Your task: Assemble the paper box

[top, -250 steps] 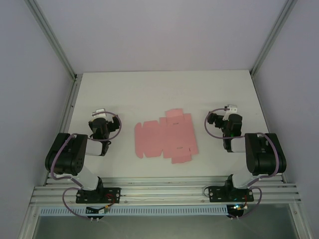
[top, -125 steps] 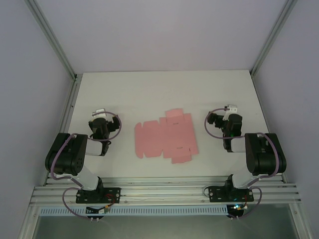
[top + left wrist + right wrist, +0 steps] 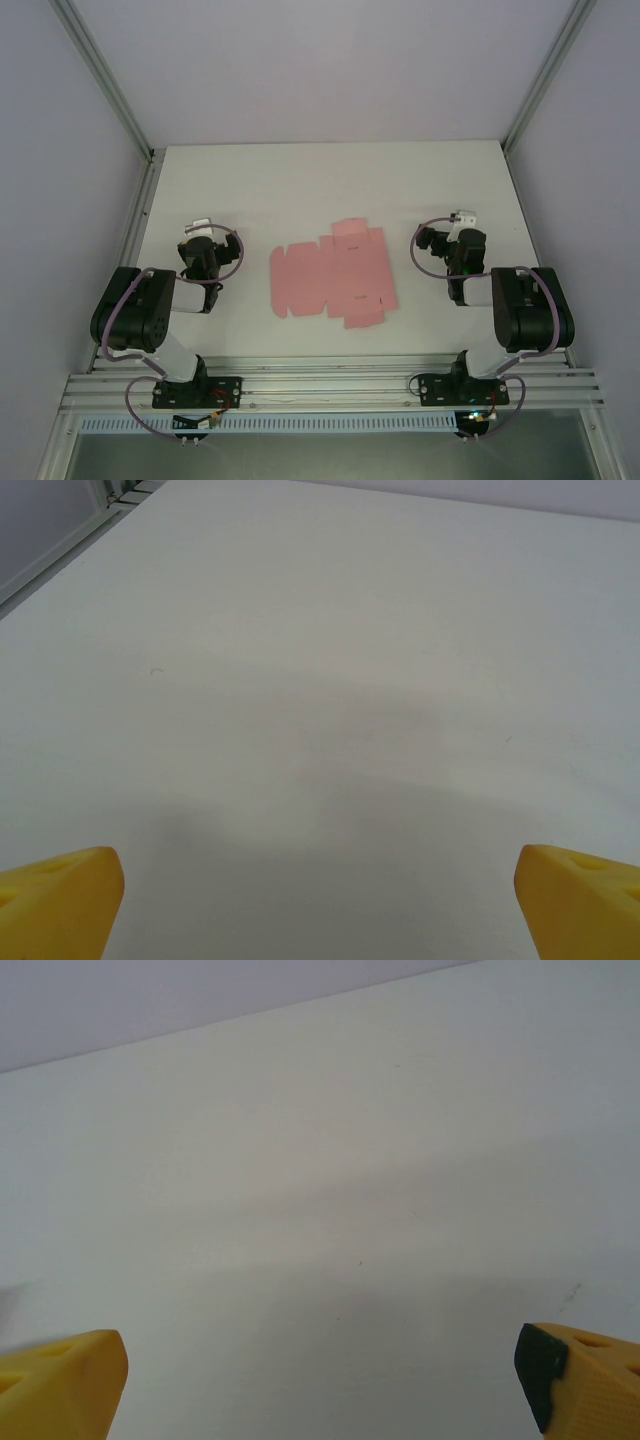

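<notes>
Paper box (image 3: pixel 328 272) flat on table (image 3: pixel 300 190), untouched between arms. Left gripper (image 3: pixel 199 230), right gripper (image 3: pixel 462 219) spread wide, empty. Best: pin centre panel, lift side flap along crease.

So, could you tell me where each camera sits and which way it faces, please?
Top: above and behind the arms, looking down on the table and flat box; left gripper, right gripper and both arms show.
Left wrist: on that wrist, facing forward and down at table; yellow fingertips apart in bottom corners.
Right wrist: likewise, its fingertips apart.
Shared: wrist views both see table and wall.
</notes>
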You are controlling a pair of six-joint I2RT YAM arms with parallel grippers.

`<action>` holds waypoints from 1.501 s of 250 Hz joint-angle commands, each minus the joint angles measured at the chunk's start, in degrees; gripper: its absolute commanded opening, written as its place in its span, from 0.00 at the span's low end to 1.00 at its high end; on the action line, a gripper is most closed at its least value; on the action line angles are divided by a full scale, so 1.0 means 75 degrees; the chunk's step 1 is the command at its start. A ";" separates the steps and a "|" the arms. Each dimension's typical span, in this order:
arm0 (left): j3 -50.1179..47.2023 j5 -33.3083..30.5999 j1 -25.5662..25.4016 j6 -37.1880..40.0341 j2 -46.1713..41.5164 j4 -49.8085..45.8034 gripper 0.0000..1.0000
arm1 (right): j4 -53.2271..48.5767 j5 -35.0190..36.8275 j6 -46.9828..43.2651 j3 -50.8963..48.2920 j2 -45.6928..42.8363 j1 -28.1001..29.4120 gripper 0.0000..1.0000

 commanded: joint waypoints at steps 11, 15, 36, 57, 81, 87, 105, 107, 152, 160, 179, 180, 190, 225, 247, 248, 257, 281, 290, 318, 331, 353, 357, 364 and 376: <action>0.0871 0.0347 -0.0054 0.0233 -0.0966 -0.1973 1.00 | -0.0724 0.0116 0.0030 0.0185 -0.0759 0.0078 1.00; 0.0996 0.0348 -0.0063 0.0232 -0.1138 -0.2295 1.00 | -0.1038 0.0167 0.0024 0.0273 -0.0906 0.0105 1.00; 0.1673 0.0403 -0.0080 -0.0515 -0.1975 -0.4209 1.00 | -0.2748 0.0513 -0.0106 0.0917 -0.1616 0.0410 1.00; 0.2333 0.1302 -0.0098 -0.1639 -0.2502 -0.5964 1.00 | -0.4545 0.0720 0.0499 0.1669 -0.2235 0.0836 1.00; 0.2810 0.2337 -0.0178 -0.3173 -0.2569 -0.7442 1.00 | -0.5775 0.0218 0.1607 0.2199 -0.2534 0.1337 1.00; 0.2907 0.2644 -0.0233 -0.3358 -0.2514 -0.7788 1.00 | -0.6056 -0.0001 0.1815 0.2306 -0.2543 0.1473 1.00; 0.3177 0.3104 -0.0555 -0.3586 -0.2318 -0.8773 1.00 | -0.6977 -0.0338 0.2293 0.2677 -0.2432 0.1914 1.00; 0.3205 0.3086 -0.0598 -0.3603 -0.2295 -0.8881 1.00 | -0.7097 -0.0357 0.2337 0.2727 -0.2404 0.1960 1.00; 0.3171 0.4462 -0.0973 -0.4036 -0.1928 -0.9468 1.00 | -0.8237 -0.1661 0.2572 0.3401 -0.1883 0.2588 1.00; 0.3067 0.4676 -0.1019 -0.4175 -0.1879 -0.9284 1.00 | -0.8134 -0.1880 0.2650 0.3392 -0.1796 0.2682 1.00; 0.2972 0.4860 -0.1123 -0.4284 -0.1673 -0.9155 1.00 | -0.7818 -0.2401 0.2730 0.3369 -0.1475 0.2853 0.98; 0.2972 0.4854 -0.1129 -0.4282 -0.1662 -0.9155 1.00 | -0.7806 -0.2417 0.2734 0.3369 -0.1452 0.2861 0.98; 0.2994 0.4724 -0.1187 -0.4297 -0.1501 -0.9162 1.00 | -0.7770 -0.2534 0.2773 0.3416 -0.1221 0.2925 0.96; 0.2999 0.5183 -0.1431 -0.4242 -0.1009 -0.8698 0.98 | -0.7811 -0.2652 0.2914 0.3623 -0.0328 0.2990 0.94; 0.2979 0.5368 -0.1540 -0.4320 -0.0835 -0.8421 0.98 | -0.7759 -0.2698 0.3030 0.3705 0.0158 0.2989 0.92; 0.2982 0.5372 -0.1549 -0.4324 -0.0827 -0.8419 0.98 | -0.7753 -0.2695 0.3030 0.3707 0.0173 0.2988 0.92; 0.3016 0.5377 -0.1587 -0.4331 -0.0754 -0.8414 0.98 | -0.7769 -0.2486 0.3145 0.3730 0.0330 0.2994 0.91; 0.3095 0.5389 -0.1668 -0.4305 -0.0604 -0.8458 0.98 | -0.7812 -0.2006 0.3217 0.3779 0.0616 0.2987 0.91; 0.3126 0.5365 -0.1690 -0.4299 -0.0553 -0.8523 0.98 | -0.7831 -0.1966 0.3209 0.3813 0.0721 0.2987 0.92; 0.3172 0.5202 -0.1722 -0.4164 -0.0444 -0.8686 0.98 | -0.7948 -0.1989 0.3233 0.3953 0.1111 0.2987 0.92; 0.3178 0.5212 -0.1713 -0.4141 -0.0375 -0.8681 0.97 | -0.7963 -0.1994 0.3275 0.3978 0.1272 0.2985 0.92; 0.3197 0.5499 -0.1791 -0.4171 -0.0209 -0.8456 0.92 | -0.7923 -0.2036 0.3265 0.3978 0.1387 0.2979 0.92; 0.3195 0.5566 -0.1808 -0.4182 -0.0193 -0.8386 0.91 | -0.7931 -0.2026 0.3270 0.3978 0.1394 0.2986 0.92; 0.3195 0.5693 -0.1849 -0.4198 -0.0155 -0.8241 0.87 | -0.7923 -0.2004 0.3265 0.3978 0.1380 0.2982 0.92; 0.3184 0.5956 -0.1909 -0.4270 -0.0079 -0.7916 0.79 | -0.7910 -0.1968 0.3279 0.3978 0.1372 0.2987 0.93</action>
